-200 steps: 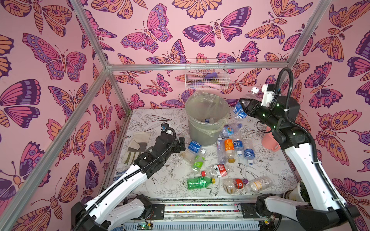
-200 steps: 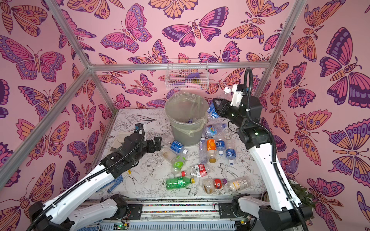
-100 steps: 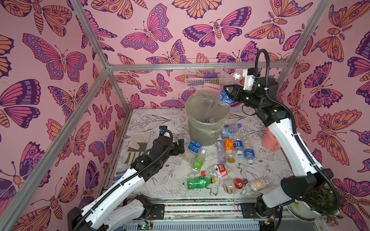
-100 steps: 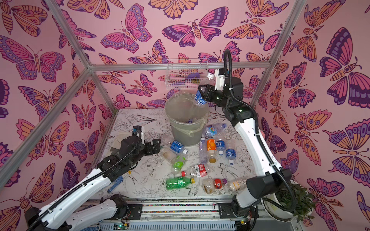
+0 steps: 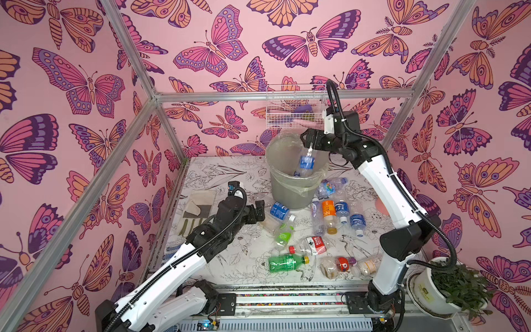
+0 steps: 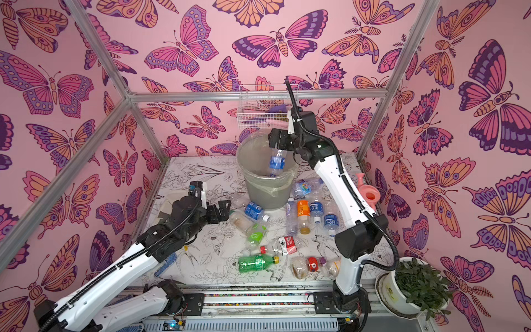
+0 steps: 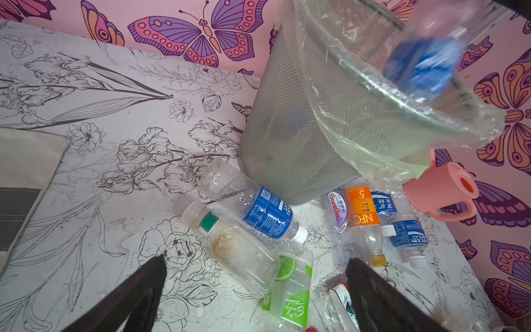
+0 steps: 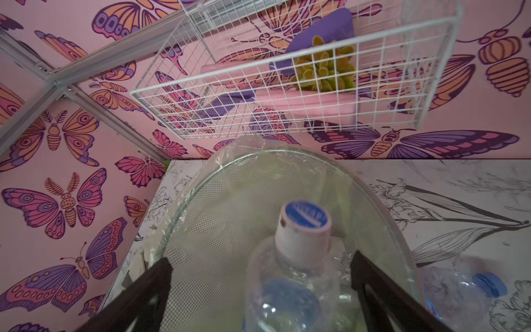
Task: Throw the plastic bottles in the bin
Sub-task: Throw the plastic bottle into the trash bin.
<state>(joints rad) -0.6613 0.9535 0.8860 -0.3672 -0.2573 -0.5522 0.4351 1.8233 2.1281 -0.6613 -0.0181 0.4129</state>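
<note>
Bottles [image 5: 328,212] lie on the table [image 5: 224,172] before the bin [image 5: 290,195], basket [image 5: 287,115] hanging behind.

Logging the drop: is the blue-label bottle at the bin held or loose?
Loose: right end effector open and clear of the bottle, which is tilted inside the bin's rim.

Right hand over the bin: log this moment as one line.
right hand: open above bin | blue-label bottle: ungripped, at bin mouth | left hand: open, empty, well above table
</note>
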